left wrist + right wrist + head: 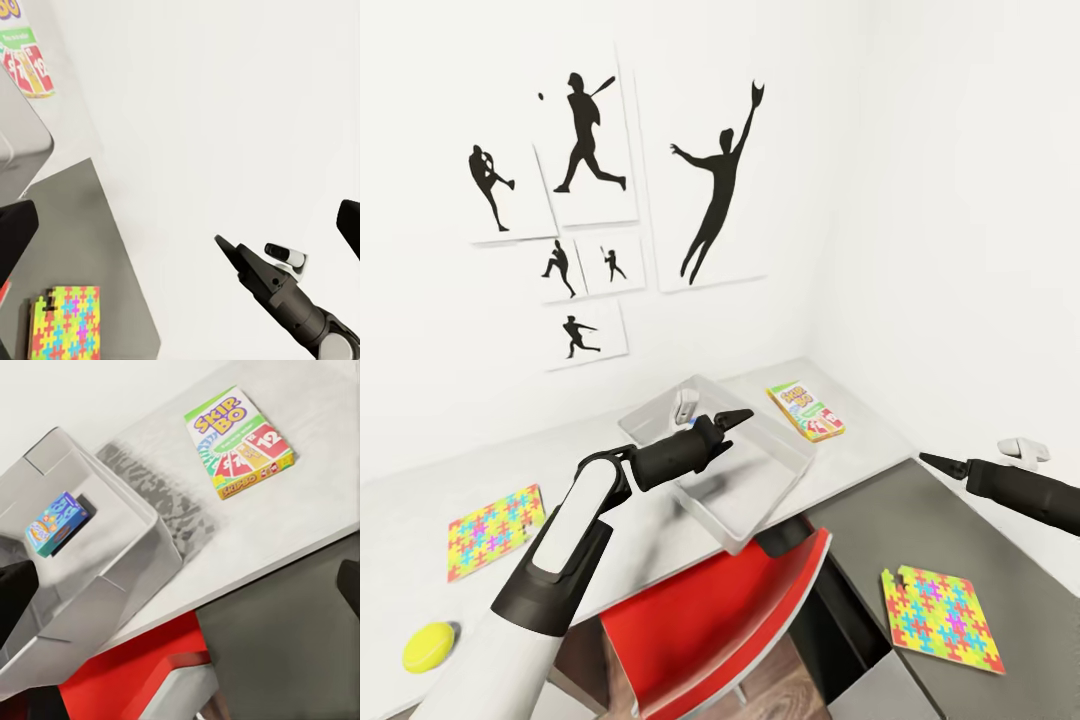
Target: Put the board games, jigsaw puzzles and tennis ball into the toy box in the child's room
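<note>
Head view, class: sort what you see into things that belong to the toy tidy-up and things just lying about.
Belongs to the job:
toy box
Skip-Bo game
blue game in the box
two jigsaw puzzles
tennis ball
table

Just lying about:
red chair
silhouette pictures

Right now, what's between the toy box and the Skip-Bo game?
Nothing: bare table top separates the toy box from the Skip-Bo game, clearest in the right wrist view.
</note>
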Available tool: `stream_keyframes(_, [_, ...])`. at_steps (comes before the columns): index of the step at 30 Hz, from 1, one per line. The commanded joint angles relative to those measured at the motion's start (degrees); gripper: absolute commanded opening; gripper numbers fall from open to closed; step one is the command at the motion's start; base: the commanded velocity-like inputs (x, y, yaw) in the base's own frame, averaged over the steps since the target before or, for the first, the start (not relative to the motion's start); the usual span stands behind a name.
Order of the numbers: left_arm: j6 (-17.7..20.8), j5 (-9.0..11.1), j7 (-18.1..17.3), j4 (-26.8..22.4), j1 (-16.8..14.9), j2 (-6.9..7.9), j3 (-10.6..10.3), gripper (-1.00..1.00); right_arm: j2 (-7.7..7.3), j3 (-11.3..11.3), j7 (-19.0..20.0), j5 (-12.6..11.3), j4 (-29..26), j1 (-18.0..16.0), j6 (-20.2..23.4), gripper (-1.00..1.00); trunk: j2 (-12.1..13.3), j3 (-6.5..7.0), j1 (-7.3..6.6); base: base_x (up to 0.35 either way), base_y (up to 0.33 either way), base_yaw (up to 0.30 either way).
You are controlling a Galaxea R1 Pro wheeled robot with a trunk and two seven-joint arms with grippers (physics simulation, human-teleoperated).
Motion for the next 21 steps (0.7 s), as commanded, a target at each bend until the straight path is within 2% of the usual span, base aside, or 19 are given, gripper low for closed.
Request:
stream_keyframes(1, [0.1, 0.5, 0.6, -0.1, 0.0, -0.01, 0.0, 1.0, 0.0, -0.1, 0.4, 0.3, 0.0, -0.1, 0.3, 1.0, -0.1, -0.09, 0.04, 0.0, 0.0, -0.097])
stream_keyframes(9, [0.1, 0.4, 0.6, 0.0, 0.0, 0.02, 0.1, 1.0, -0.01, -0.1, 0.4, 0.3, 0.0, -0.1, 0.3, 1.0, -0.1, 0.03, 0.04, 0.0, 0.0, -0.18])
stream_keyframes(21, [0.1, 0.3, 0.6, 0.0, 0.3, 0.03, 0.1, 1.0, -0.01, -0.1, 0.4, 0.3, 0.0, -0.2, 0.3, 1.0, -0.1, 0.08, 0.04, 0.0, 0.0, -0.264])
